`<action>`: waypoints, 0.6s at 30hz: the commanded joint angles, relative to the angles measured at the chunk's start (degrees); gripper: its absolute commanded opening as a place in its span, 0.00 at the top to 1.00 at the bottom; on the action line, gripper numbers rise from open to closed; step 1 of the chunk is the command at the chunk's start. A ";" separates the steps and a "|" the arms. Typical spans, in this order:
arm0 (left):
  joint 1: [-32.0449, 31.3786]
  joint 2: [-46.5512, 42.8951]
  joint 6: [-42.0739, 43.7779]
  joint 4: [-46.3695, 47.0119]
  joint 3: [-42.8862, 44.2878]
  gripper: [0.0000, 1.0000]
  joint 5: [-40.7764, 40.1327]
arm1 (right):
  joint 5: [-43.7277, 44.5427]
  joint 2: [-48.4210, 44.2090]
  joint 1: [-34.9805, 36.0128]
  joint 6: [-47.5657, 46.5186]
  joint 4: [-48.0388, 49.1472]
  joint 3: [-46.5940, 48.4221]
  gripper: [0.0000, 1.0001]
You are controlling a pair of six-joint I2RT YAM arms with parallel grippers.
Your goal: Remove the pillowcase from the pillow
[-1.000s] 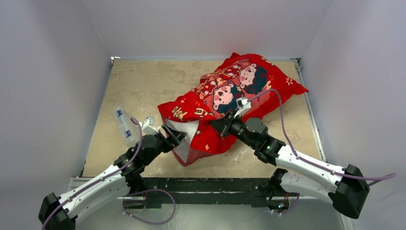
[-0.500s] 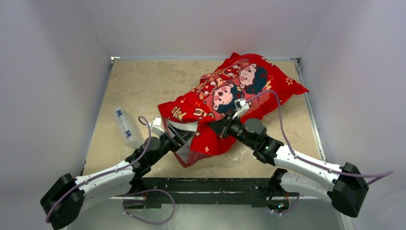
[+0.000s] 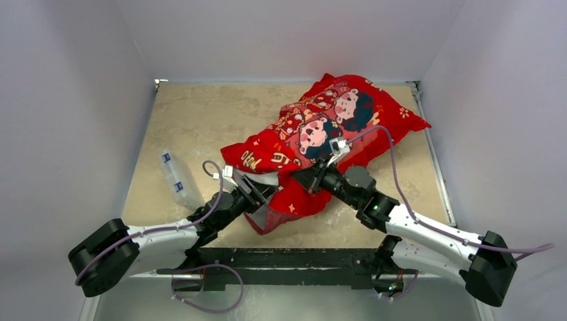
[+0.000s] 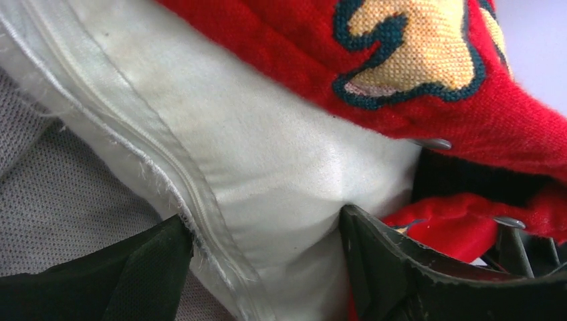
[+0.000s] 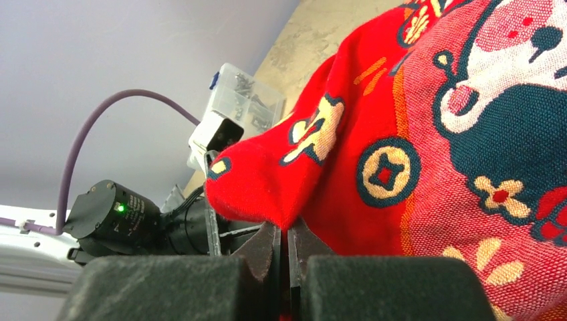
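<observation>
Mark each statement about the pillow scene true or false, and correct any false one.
1. The right gripper is shut on a fold of the red pillowcase. True.
2. The white pillow lies wholly outside the pillowcase. False: only its near end shows at the opening; the rest is covered.
3. The left gripper has its fingers apart, one on each side of the pillow's seamed edge. True.
4. In the top view the clear plastic box lies to the right of the pillowcase. False: it lies to its left.
</observation>
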 commanded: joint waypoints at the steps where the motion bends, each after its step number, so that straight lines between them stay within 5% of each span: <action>1: -0.85 1.81 1.27 7.61 2.12 0.36 -0.22 | -0.64 -1.46 -0.10 0.01 2.85 -0.24 1.00; 10: -0.85 -3.44 4.69 0.42 4.60 0.98 -3.27 | 8.02 -6.83 -0.08 3.27 -4.57 0.95 1.00; 14: -0.80 -11.08 6.47 -9.77 6.73 1.00 -7.44 | 15.00 -9.93 -0.08 7.63 -10.08 1.78 1.00; 18: -0.71 -19.07 13.29 -28.87 18.15 1.00 -14.66 | 20.39 -10.93 -0.15 13.53 -14.79 2.12 1.00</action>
